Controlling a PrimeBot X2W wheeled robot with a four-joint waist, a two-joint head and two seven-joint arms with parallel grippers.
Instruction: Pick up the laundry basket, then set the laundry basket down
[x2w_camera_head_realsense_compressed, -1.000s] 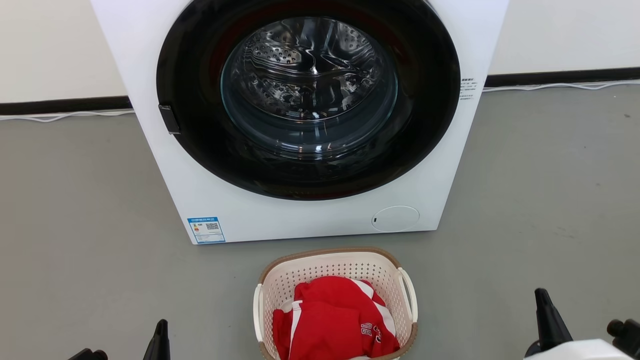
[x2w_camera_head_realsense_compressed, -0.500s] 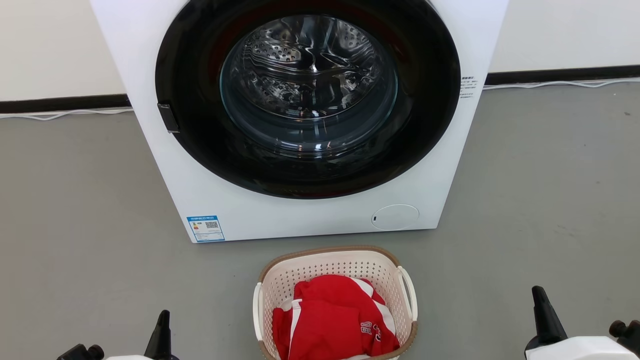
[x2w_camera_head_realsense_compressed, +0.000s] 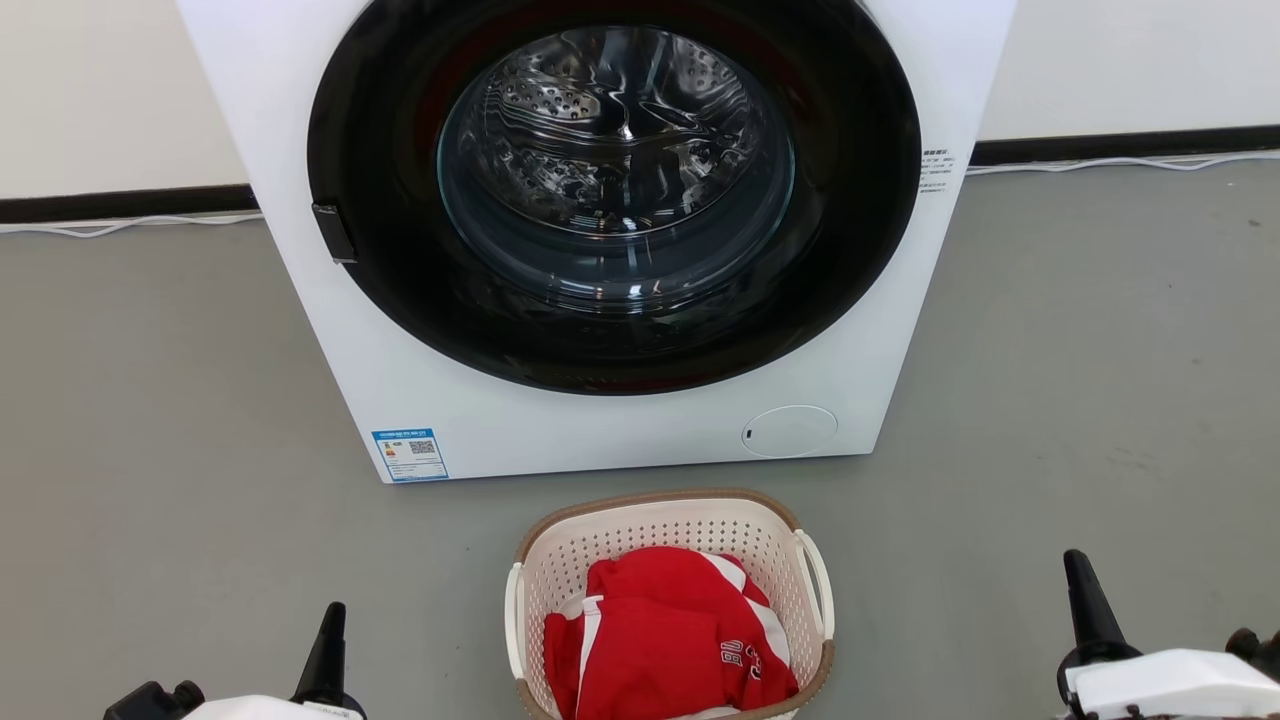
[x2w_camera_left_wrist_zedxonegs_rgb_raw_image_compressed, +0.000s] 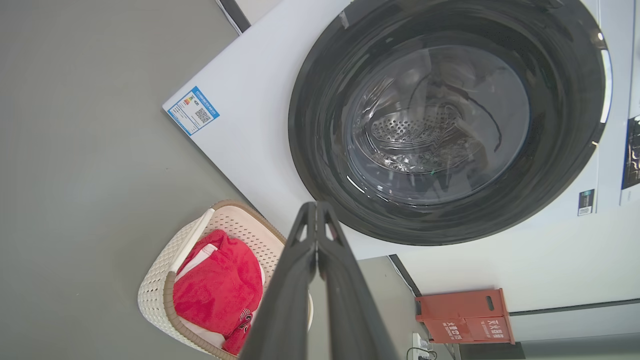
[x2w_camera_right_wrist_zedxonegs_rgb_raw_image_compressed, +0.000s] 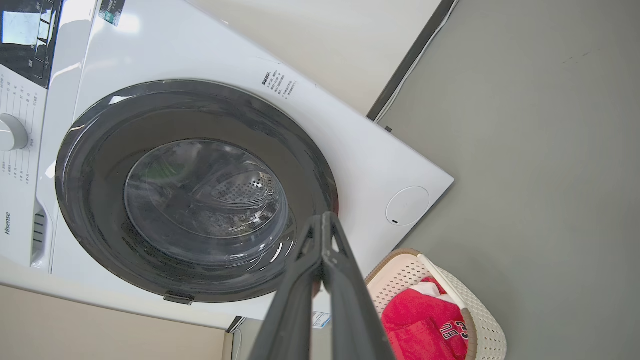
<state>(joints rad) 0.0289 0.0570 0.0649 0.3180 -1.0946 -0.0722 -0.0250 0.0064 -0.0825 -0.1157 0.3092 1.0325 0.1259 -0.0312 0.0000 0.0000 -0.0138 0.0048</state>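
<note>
Red garment (x2w_camera_head_realsense_compressed: 668, 632) in laundry basket (x2w_camera_head_realsense_compressed: 660, 530)

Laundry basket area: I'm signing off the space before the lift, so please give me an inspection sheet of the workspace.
Surface: grey floor, smooth and dry-looking.
Job's things: laundry basket upright on the floor in front of the washing machine, with a red garment inside and nothing gripping its handles.
Clutter: orange-red box by the wall, off to the machine's side.
End effectors: left end effector and right end effector both shut, holding nothing, one on either side of the basket and apart from it.
Cables: white cable along the foot of the wall.
Surroundings: machine's round door shut; pale wall behind.
</note>
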